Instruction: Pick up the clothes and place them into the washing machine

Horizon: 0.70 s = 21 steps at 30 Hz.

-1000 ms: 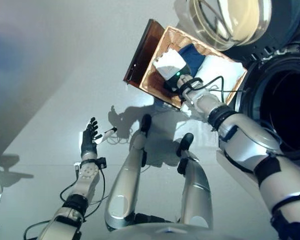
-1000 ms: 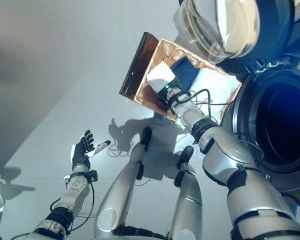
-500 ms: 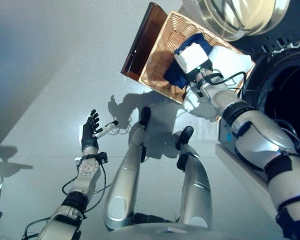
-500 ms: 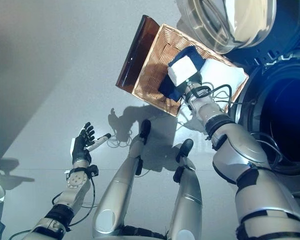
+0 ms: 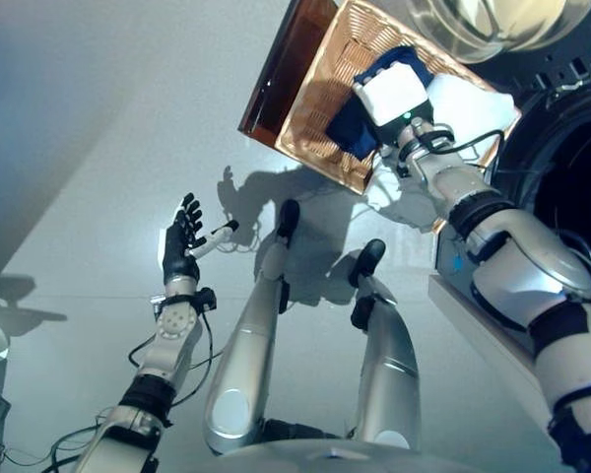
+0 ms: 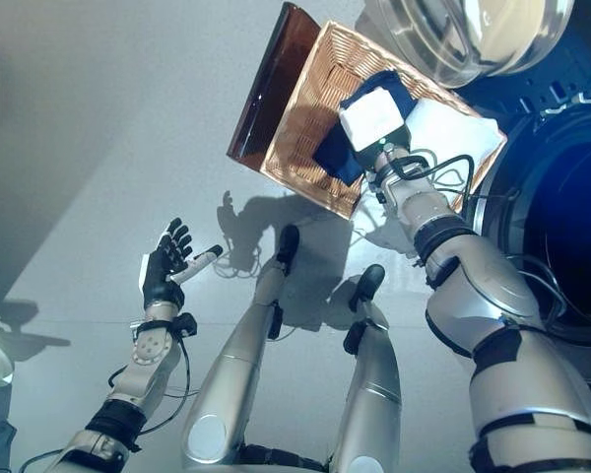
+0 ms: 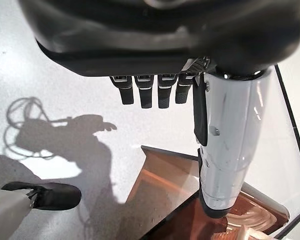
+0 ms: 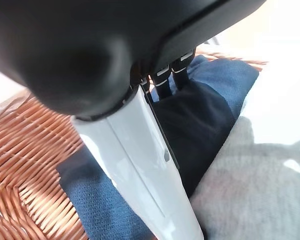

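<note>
A wicker basket (image 5: 320,108) stands on the floor by the washing machine's open drum (image 5: 571,187). In it lie a dark blue garment (image 5: 347,126) and a white garment (image 5: 468,99). My right hand (image 5: 394,94) is down in the basket on the blue garment (image 8: 205,115). Its fingers (image 8: 165,82) reach straight onto the cloth, and the white-covered thumb (image 8: 140,150) lies along it without pinching. The pale cloth (image 8: 250,190) lies just beside it. My left hand (image 5: 177,251) hangs open and holds nothing above the floor at the left, far from the basket.
The washer's round glass door (image 5: 492,20) stands swung open above the basket's far side. A dark brown panel (image 5: 281,74) leans along the basket's left side. Pale grey floor (image 5: 98,148) spreads to the left.
My right hand has shifted across the basket from its left part onto the blue garment, toward the washer. The whole view has also shifted. The left hand stays open.
</note>
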Available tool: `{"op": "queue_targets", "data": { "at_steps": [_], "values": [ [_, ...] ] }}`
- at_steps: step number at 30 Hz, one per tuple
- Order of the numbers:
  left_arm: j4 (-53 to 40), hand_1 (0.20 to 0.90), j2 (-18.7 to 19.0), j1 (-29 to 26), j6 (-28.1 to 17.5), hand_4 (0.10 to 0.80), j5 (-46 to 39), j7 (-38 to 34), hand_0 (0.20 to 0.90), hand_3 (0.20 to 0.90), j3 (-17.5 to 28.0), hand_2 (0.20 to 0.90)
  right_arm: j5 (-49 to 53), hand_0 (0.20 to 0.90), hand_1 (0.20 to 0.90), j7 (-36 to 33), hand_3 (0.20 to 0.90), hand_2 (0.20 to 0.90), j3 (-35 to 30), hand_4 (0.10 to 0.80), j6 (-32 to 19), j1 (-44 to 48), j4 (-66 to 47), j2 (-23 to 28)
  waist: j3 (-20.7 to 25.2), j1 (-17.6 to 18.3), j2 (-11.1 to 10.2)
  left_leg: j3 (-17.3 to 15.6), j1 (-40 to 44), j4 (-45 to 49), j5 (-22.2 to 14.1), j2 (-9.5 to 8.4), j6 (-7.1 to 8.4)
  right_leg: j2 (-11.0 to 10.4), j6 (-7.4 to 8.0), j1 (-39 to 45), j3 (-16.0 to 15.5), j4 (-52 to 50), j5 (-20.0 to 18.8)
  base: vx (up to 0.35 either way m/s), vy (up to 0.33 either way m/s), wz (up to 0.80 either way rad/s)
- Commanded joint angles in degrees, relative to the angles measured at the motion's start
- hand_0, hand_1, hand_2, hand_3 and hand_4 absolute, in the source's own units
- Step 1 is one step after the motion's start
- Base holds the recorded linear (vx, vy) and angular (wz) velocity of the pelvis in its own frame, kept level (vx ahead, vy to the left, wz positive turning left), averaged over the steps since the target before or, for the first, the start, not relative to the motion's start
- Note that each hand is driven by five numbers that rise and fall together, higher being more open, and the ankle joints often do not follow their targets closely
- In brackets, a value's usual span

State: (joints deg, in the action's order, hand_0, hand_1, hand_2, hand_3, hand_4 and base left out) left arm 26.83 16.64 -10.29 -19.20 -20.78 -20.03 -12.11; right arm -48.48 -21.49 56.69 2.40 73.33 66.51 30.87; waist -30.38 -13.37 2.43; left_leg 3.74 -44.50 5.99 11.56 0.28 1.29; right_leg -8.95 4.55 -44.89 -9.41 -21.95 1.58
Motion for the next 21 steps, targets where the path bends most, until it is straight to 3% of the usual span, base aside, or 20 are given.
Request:
{"op": "queue_targets", "data": {
  "at_steps": [1, 15, 16, 17, 19, 21],
  "values": [
    [-4.9, 0.9, 3.2, 2.9, -3.6, 0.8, 0.7, -0.9, 0.9, 0.9, -0.1, 0.9, 2.4, 0.9, 0.9, -1.2, 0.9, 0.9, 0.0, 0.8, 1.9, 8.5, 0.3, 5.5, 0.6, -2.1, 2.4, -2.7, -3.2, 2.1, -1.5, -2.31, 3.03, -0.2, -0.48, -0.9, 0.0, -0.6, 0.2, 0.003, 0.004, 0.06],
    [-3.6, 0.9, 4.5, 2.2, -3.1, 0.8, -0.7, -0.4, 0.9, 0.9, -0.8, 0.9, 11.8, 0.9, 0.9, -1.2, 0.9, 0.9, -2.0, 0.8, 0.0, 13.5, 0.2, 0.3, 0.6, -3.3, 0.4, -2.1, -1.9, 3.2, -2.6, -2.55, 2.47, -0.4, -0.34, 1.8, -0.8, -0.1, 0.2, 0.008, 0.006, 0.05],
    [-3.8, 0.9, 4.6, 2.3, -3.2, 0.8, -0.8, -0.2, 0.9, 0.9, -0.9, 0.9, 12.3, 0.809, 0.809, -1.1, 0.809, 0.809, -2.1, 0.735, -0.1, 13.4, 0.6, 0.3, 0.6, -3.4, 0.4, -2.0, -2.1, 3.4, -2.7, -2.55, 2.48, -0.3, -0.33, 1.8, -0.9, -0.1, 0.1, 0.006, -0.001, 0.1],
    [-4.0, 0.9, 4.7, 2.4, -3.1, 0.8, -0.9, 0.0, 0.9, 0.9, -1.0, 0.9, 12.7, 0.584, 0.584, -0.9, 0.584, 0.584, -2.2, 0.575, -0.3, 13.5, 0.9, 0.5, 0.6, -3.5, 0.3, -1.8, -2.3, 3.5, -2.7, -2.55, 2.5, -0.3, -0.38, 1.8, -1.0, 0.0, 0.2, 0.003, -0.005, 0.04],
    [-4.5, 0.9, 4.9, 2.7, -3.1, 0.8, -1.1, 0.2, 0.9, 0.9, -0.9, 0.9, 13.3, 0.502, 0.502, -0.6, 0.502, 0.502, -2.1, 0.516, -0.3, 13.5, 1.4, 0.7, 0.6, -3.6, 0.3, -1.7, -2.6, 3.5, -2.6, -2.48, 2.56, -0.3, -0.44, 1.7, -1.1, 0.2, 0.2, 0.0, 0.0, 0.0],
    [-5.1, 0.9, 4.9, 3.2, -3.2, 0.8, -1.3, 0.3, 0.9, 0.9, -0.8, 0.9, 13.5, 0.488, 0.488, -0.6, 0.488, 0.488, -2.2, 0.506, -0.3, 13.3, 1.9, 0.9, 0.6, -3.6, 0.4, -1.5, -2.9, 3.3, -2.5, -2.49, 2.6, -0.2, -0.43, 1.5, -1.3, 0.4, 0.2, 0.0, 0.0, 0.0]
  ]
}}
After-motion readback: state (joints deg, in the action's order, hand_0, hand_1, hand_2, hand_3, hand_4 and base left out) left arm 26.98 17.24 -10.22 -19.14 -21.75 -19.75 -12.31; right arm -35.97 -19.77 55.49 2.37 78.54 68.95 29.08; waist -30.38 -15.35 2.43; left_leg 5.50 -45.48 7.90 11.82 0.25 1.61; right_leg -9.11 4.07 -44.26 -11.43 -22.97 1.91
